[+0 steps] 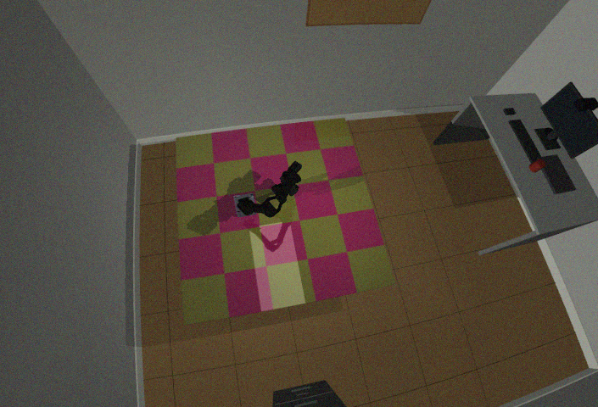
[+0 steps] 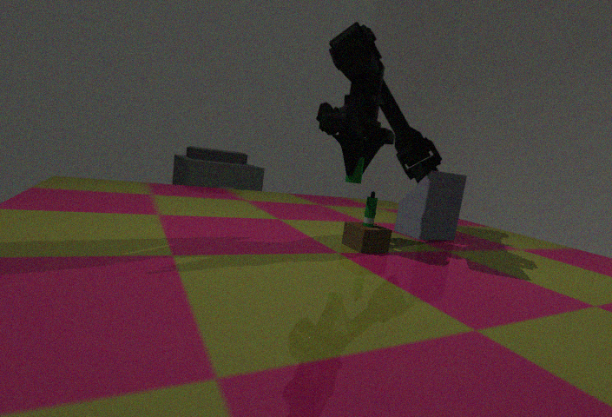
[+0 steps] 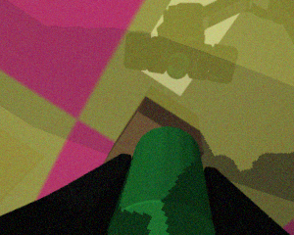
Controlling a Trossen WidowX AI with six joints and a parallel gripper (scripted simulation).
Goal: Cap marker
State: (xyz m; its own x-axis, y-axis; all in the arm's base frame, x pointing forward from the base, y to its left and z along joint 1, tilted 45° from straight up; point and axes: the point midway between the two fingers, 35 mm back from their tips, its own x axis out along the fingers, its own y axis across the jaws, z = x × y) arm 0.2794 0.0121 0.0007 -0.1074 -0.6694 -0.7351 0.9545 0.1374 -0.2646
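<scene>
My gripper (image 2: 354, 173) (image 3: 166, 170) is shut on the green cap (image 2: 354, 176) (image 3: 162, 181), whose lower end sticks out below the fingertips. In the exterior view the cap is slightly tilted, above and a little left of the marker. The green marker (image 2: 371, 210) stands upright with its dark tip up in the brown holder block (image 2: 366, 239). In the wrist view the block (image 3: 129, 134) shows partly behind the cap, and the marker is hidden there. In the top view the arm hides the block, and the cap is too small to tell.
The arm rises from a pale grey-blue pedestal (image 2: 443, 206) to the right of the holder block. The surface is a pink and yellow-green checkered mat (image 1: 330, 275) (image 2: 95, 314). A grey boxy object (image 2: 218, 172) stands far behind. A desk (image 1: 554, 211) with a monitor stands at the right in the top view.
</scene>
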